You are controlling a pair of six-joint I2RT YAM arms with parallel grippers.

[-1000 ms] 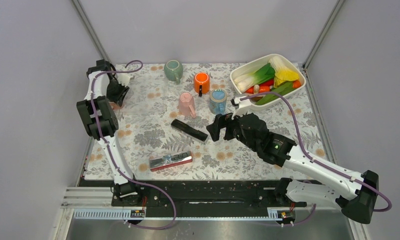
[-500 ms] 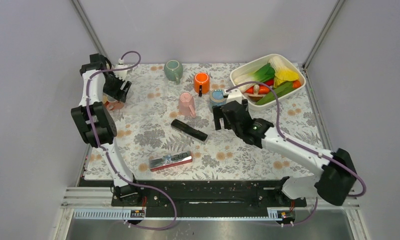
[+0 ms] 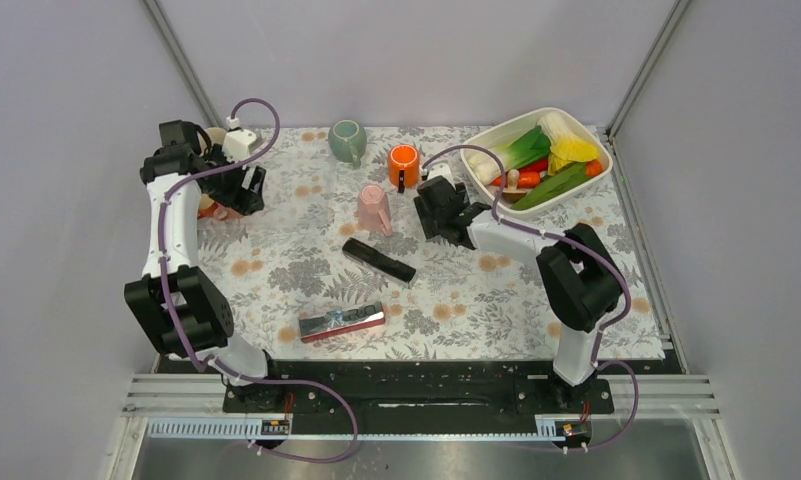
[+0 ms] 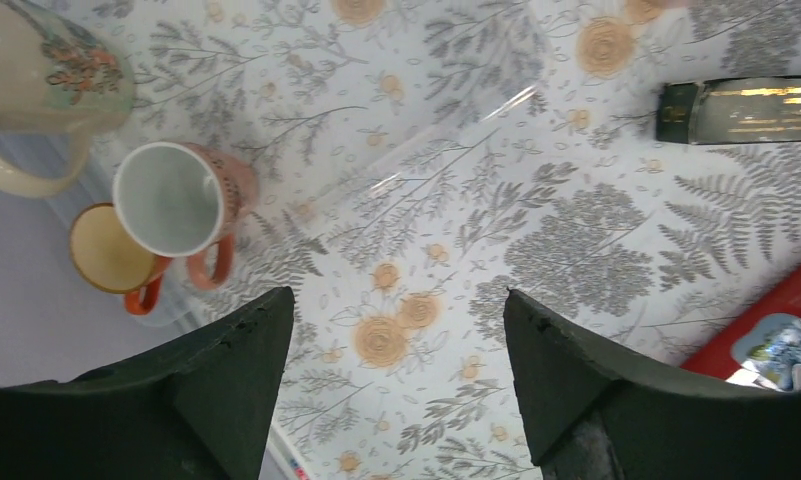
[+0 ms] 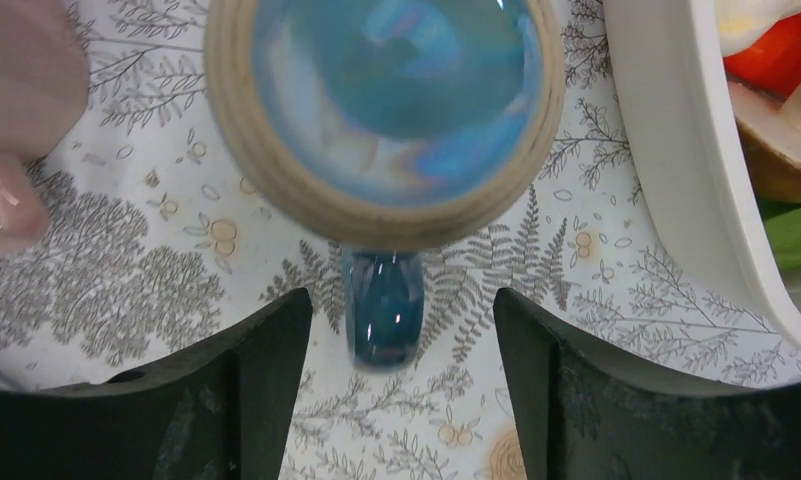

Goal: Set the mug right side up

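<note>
Hanging spread, right tool (image 5: 398, 320) sits over the blue mug (image 5: 386, 90).

Seven mugs are counted on the surface (image 3: 476, 300). Four are found around the middle: one green mug (image 3: 347, 140), one orange mug (image 3: 403, 165), one pink mug (image 3: 374, 208) and one blue mug (image 5: 381, 90). Three more are grouped at the left edge: one cream mug (image 4: 46, 75), one white-lined mug (image 4: 171, 198) and one small mug (image 4: 109, 250). One black box (image 3: 378, 260) and one red packet (image 3: 341, 322) are seen. One white dish (image 5: 676, 170) is counted; vegetables (image 3: 536, 160) are piled in it, and their number cannot be told.
</note>
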